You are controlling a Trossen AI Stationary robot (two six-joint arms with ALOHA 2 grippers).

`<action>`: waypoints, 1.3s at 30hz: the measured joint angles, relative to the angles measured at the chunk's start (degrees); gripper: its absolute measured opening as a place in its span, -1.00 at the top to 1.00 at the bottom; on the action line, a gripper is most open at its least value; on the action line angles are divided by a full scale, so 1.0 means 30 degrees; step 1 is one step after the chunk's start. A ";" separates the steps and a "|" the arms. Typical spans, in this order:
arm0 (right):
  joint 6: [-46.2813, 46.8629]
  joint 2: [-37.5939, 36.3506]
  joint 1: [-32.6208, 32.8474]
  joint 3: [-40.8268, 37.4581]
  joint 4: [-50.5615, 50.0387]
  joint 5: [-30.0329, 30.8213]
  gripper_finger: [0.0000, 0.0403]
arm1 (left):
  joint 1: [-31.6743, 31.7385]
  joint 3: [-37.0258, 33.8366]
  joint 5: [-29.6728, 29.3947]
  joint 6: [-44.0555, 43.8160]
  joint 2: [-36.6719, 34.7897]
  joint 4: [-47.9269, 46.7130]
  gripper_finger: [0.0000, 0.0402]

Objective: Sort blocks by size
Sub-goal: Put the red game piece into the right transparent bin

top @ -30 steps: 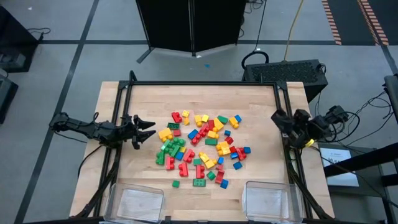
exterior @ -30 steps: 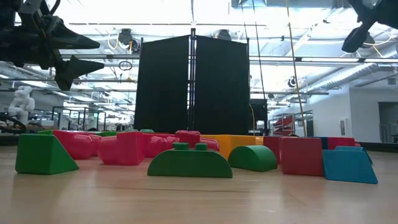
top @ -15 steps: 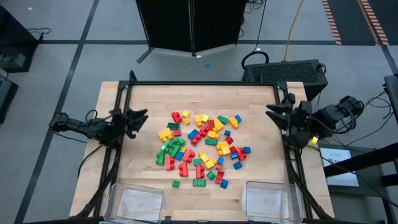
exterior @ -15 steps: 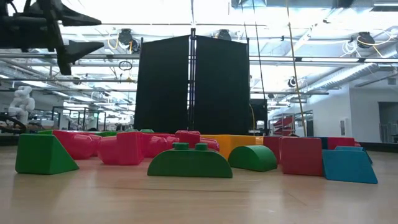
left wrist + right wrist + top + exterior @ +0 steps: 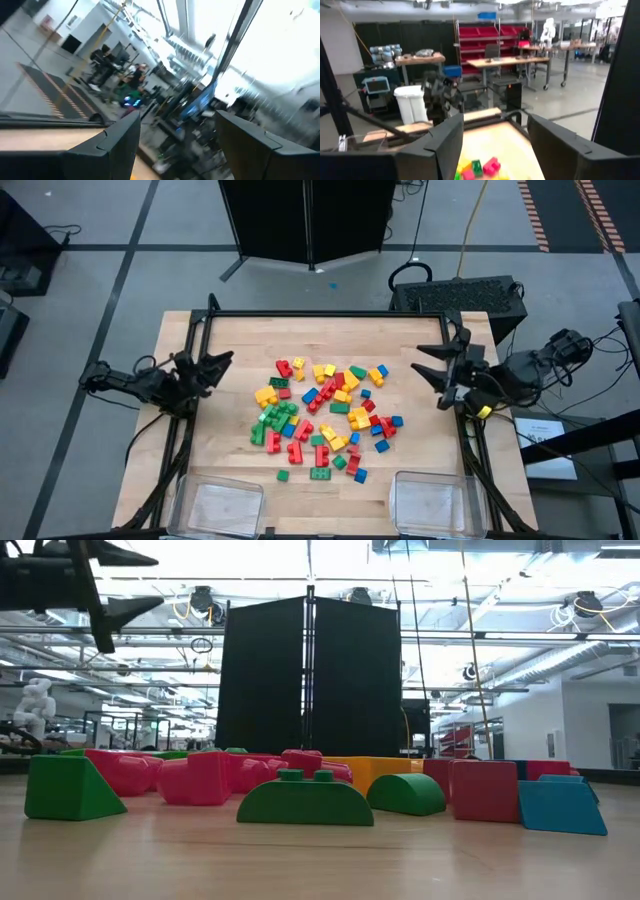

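Nothing sorted yet: blocks (image 5: 322, 418) all heaped mid-table, both clear bins (image 5: 218, 505) at 6 o'clock bare (no block moved). Left gripper (image 5: 213, 366) at 9 and right gripper (image 5: 437, 367) at 3, jaws spread, holding nothing.

A light wooden table (image 5: 230, 340) carries everything. The blocks (image 5: 322, 418), red, yellow, green and blue, lie scattered in 1 loose pile at its middle. 2 clear plastic bins (image 5: 218, 505) sit at the table's near edge, 1 on each side of the pile, both well apart from it.
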 joint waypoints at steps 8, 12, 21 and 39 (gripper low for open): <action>0.7777 0.0465 -0.0796 0.0007 -0.7266 0.0356 -0.06 | 0.0015 0.0007 -0.0655 -0.0722 0.0000 0.0961 -0.27; 1.0278 0.1868 -0.1322 0.0007 -0.9348 -0.1438 -0.06 | 0.0015 0.0029 -0.0444 -0.0716 0.0000 0.2472 -0.27; 1.6205 0.6291 -0.3377 0.0000 -1.7234 -0.9288 -0.06 | 0.0015 0.0043 -0.0383 -0.0720 0.0000 0.5478 -0.27; 1.5709 1.1074 -0.3947 0.0000 -1.4438 -1.4463 -0.47 | 0.0015 0.0051 -0.1170 -0.0710 0.0000 0.5707 -0.27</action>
